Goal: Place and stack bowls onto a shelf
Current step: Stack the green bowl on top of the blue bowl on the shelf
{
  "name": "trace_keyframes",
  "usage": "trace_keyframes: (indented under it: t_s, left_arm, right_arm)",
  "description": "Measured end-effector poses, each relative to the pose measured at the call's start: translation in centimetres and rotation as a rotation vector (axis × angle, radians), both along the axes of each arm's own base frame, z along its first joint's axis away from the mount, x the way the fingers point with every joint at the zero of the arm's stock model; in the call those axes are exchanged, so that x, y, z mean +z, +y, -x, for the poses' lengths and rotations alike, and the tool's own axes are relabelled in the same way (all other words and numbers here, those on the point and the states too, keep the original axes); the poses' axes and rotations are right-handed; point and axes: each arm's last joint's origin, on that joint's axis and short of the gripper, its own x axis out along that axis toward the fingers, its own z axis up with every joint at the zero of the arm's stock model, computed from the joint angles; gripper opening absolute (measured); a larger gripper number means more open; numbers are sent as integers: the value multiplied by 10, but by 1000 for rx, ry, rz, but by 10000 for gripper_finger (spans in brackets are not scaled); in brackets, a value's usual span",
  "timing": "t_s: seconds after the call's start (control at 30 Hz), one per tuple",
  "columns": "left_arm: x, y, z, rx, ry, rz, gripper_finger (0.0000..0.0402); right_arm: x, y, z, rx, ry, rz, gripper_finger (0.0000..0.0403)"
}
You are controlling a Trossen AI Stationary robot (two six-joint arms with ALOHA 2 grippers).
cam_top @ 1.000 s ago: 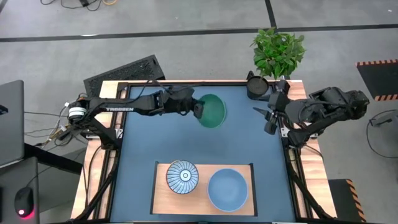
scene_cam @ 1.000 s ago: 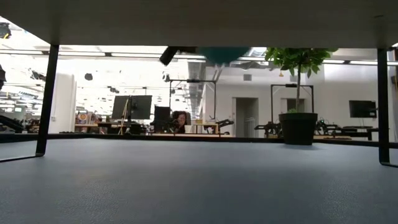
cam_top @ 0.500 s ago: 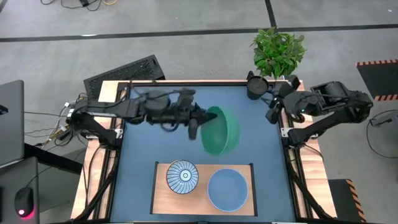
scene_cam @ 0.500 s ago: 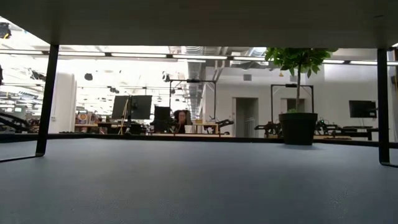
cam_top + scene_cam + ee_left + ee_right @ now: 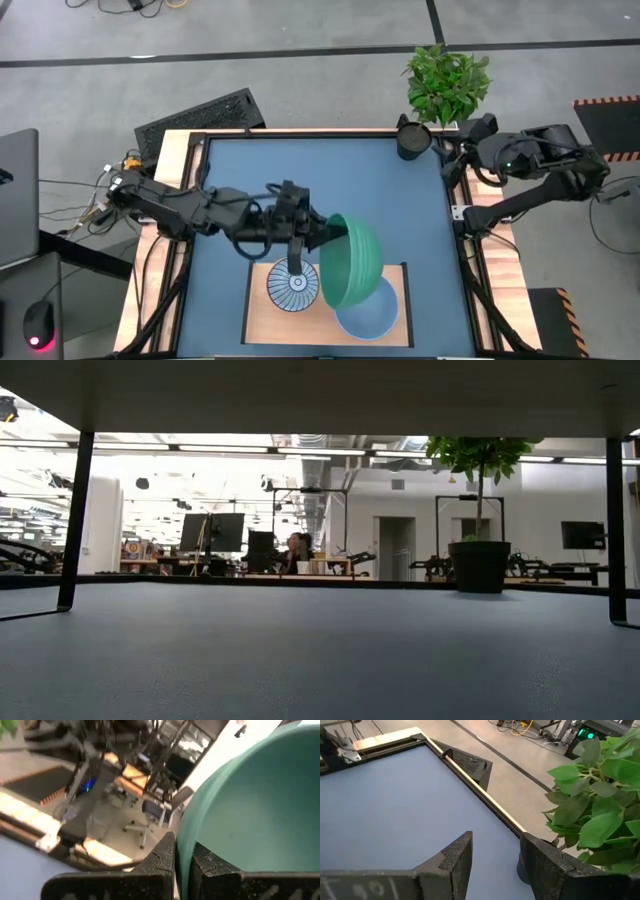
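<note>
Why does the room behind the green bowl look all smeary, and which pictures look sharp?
In the left wrist view the room behind the green bowl is motion-smeared, especially the top left; the high view shows the bowl and left gripper fairly sharp; the low view is crisp, with bright ceiling lights.

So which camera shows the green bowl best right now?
The high view: the whole green bowl shows, tilted over the shelf, held by the left gripper. The left wrist view shows only part of it; the low and right wrist views show none.

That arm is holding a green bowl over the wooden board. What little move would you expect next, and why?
Probably lowering it. The left gripper pinches the green bowl by its rim, tilted and partly above the light-blue bowl on the shelf, so levelling and setting it inside looks likely.
</note>
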Motion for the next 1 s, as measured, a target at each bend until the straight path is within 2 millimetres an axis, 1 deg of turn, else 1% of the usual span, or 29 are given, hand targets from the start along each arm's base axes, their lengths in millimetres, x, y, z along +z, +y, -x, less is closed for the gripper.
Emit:
trace_keyframes:
  t_s: [0.1, 0.23, 0.4, 0.5, 0.63, 0.77, 0.87, 1.0]
  left_arm:
    - [-4, -9, -4, -43, -8, 13, 0]
    - [-9, -12, -7, -97, 19, 32, 0]
    - [-23, -12, -8, -97, 165, 15, 0]
    - [-29, -10, -8, -101, 219, 0, 0]
    - [-43, -8, -14, -97, 312, -20, 0]
    - [-57, -9, -27, -118, 346, -68, 0]
    - [-68, -13, -42, -163, 334, -108, 0]
    - [-87, -15, -60, -234, 372, -108, 0]
  right_arm:
    - [1, 0, 3, -9, -19, -12, 191]
    - [1, 0, 3, -21, -36, -27, 191]
    - [0, 0, 2, -36, -42, -45, 191]
    - [0, 0, 0, -43, -44, -52, 191]
    - [-1, 0, -3, -49, -45, -59, 191]
    - [-2, 1, -4, -50, -41, -59, 191]
    - [-2, 1, -5, -50, -41, -59, 191]
    - [-2, 1, -5, -49, -40, -60, 191]
